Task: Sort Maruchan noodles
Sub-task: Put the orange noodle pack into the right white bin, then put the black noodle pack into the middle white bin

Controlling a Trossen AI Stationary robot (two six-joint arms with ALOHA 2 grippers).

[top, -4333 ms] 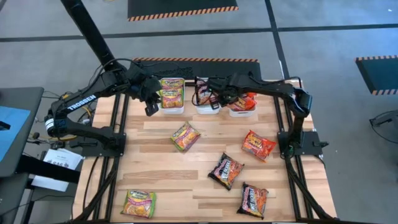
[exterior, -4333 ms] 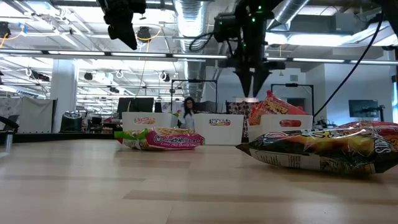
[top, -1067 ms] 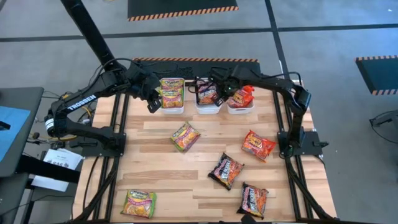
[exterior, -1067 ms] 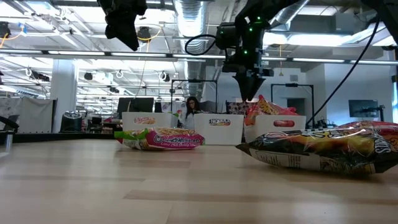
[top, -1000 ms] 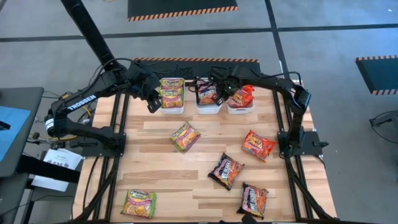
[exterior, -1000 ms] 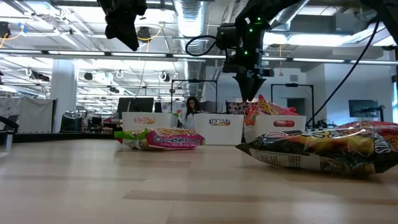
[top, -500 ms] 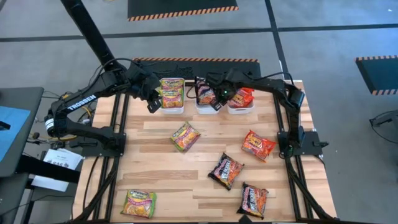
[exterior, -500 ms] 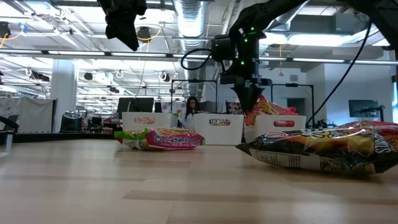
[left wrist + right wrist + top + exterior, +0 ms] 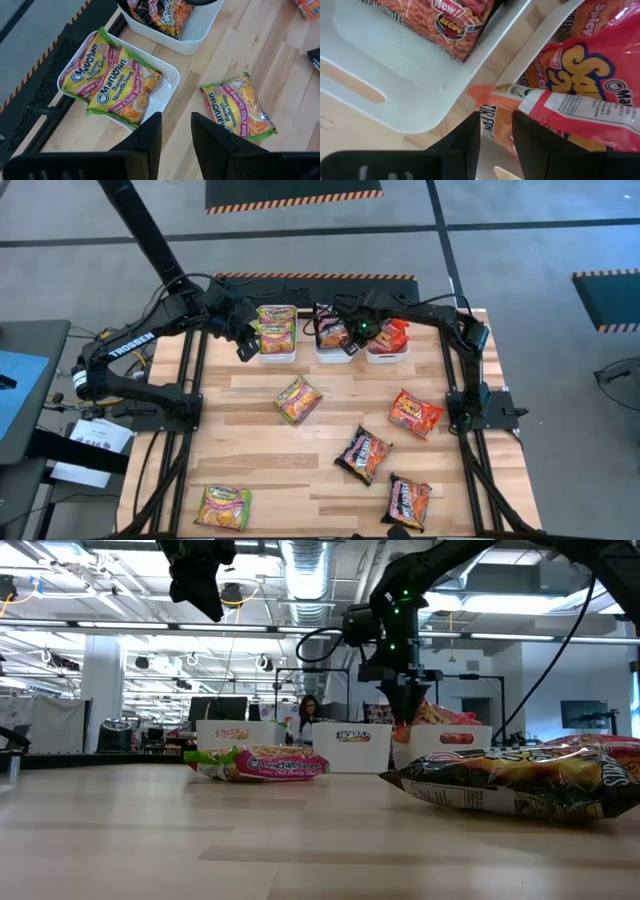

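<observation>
Three white bins stand along the far edge. The left bin (image 9: 277, 352) holds green-yellow noodle packets (image 9: 117, 82), the middle bin (image 9: 331, 356) dark ones (image 9: 162, 15), and the right bin (image 9: 388, 358) red ones (image 9: 392, 333). Loose on the table lie a green packet (image 9: 298, 399), a red one (image 9: 415, 414), two dark ones (image 9: 364, 454) (image 9: 407, 500) and another green one (image 9: 223, 507). My right gripper (image 9: 349, 345) is part open and points down between the middle and right bins, beside a red packet (image 9: 580, 85) propped in the right bin. My left gripper (image 9: 243, 350) waits, part open, raised beside the left bin. My right gripper (image 9: 496, 120) comes from above, its part open fingers right at the red packet's orange sealed corner (image 9: 485, 93), which juts past the right bin's wall toward the middle bin. Whether the fingers touch that corner I cannot tell.
The bins stand close together with narrow gaps between their walls. Bare wood lies between the bins and the loose packets, and on the table's left half. In the low view a dark packet (image 9: 520, 780) sits close on the right, and a person shows far behind the table.
My right gripper has moved from above the right bin toward the table's left and down, and now stands at the gap between the middle and right bins. The left arm has kept still.
</observation>
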